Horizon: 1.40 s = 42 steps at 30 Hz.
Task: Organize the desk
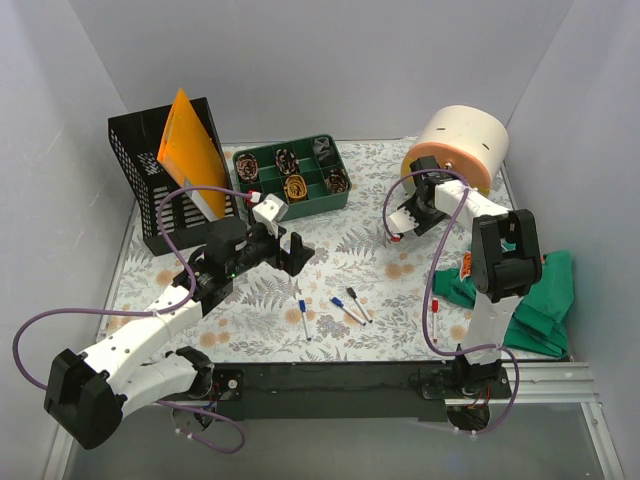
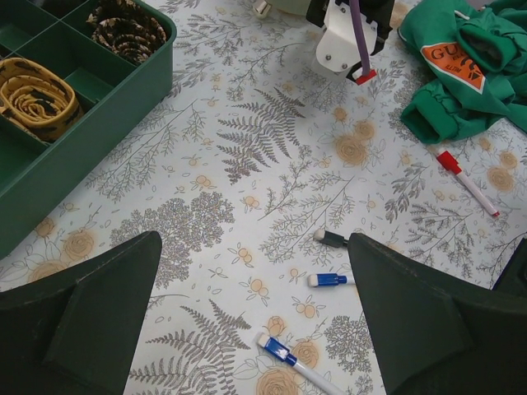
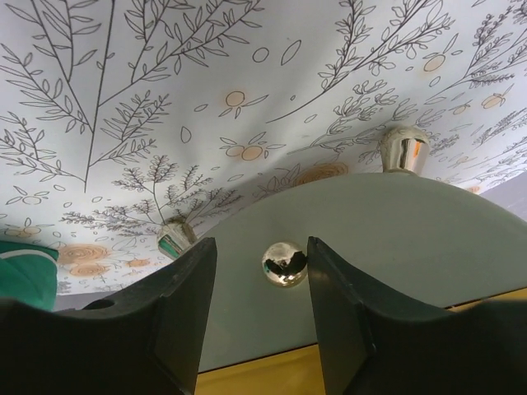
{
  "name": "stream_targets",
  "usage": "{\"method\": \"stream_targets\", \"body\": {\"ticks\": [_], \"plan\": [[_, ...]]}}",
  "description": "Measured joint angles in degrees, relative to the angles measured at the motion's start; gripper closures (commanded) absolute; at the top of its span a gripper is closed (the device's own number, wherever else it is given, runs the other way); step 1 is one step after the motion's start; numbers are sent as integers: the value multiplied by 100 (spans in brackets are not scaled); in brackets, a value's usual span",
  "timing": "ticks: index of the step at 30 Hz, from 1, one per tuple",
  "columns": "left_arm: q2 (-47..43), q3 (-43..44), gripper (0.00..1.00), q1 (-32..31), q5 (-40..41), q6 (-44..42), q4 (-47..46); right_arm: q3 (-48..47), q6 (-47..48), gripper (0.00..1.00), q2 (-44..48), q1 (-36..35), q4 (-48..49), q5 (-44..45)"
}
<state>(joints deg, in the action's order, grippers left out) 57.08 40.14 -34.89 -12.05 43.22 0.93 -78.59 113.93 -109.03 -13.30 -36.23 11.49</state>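
File holder: black mesh (image 1: 150,170), stood upright at the far left.
Folder: orange (image 1: 188,150), leaned inside the holder, its corner poking above the rim.
Tray: green with compartments (image 1: 305,206), sat just right of the holder on the far side.
Tray contents: a yellow coil (image 1: 294,186) in a near middle cell, and brown patterned coils (image 1: 287,158) in others.
Drum: round and cream with an orange band (image 1: 462,145), lay on its side at the far right. Its grey underside carried shiny metal studs (image 3: 284,262).
Cloth: a green garment (image 1: 535,295) with an orange label, bunched at the near right.
Markers: two blue-capped (image 1: 302,318) and one black-capped (image 1: 357,303) lay close together near the middle. A red-capped one (image 1: 435,328) lay off to the right, just beside the cloth.
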Motion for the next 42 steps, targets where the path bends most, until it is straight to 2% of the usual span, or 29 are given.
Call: {"method": "stream_targets", "body": {"ticks": [7, 14, 22, 26, 32, 37, 38, 42], "plan": [[2, 0, 2, 0, 0, -15, 20, 11, 28, 66, -15, -2, 289, 33], [4, 0, 2, 0, 0, -17, 37, 107, 31, 58, -15, -24, 446, 151], [20, 0, 2, 0, 0, -20, 39, 251, 37, 62, -2, -4, 619, 251], [26, 0, 2, 0, 0, -20, 39, 337, 44, 86, 35, 44, 713, 299], [35, 0, 2, 0, 2, -20, 37, 577, 28, 97, 118, 44, 673, 278], [57, 0, 2, 0, 0, -20, 39, 1003, 28, 95, 417, -66, 658, 275], [57, 0, 2, 2, 0, -20, 39, 1071, 28, 85, 496, -125, 640, 273], [57, 0, 2, 0, 2, -20, 39, 1132, 11, 67, 656, -343, 643, 269]]}}
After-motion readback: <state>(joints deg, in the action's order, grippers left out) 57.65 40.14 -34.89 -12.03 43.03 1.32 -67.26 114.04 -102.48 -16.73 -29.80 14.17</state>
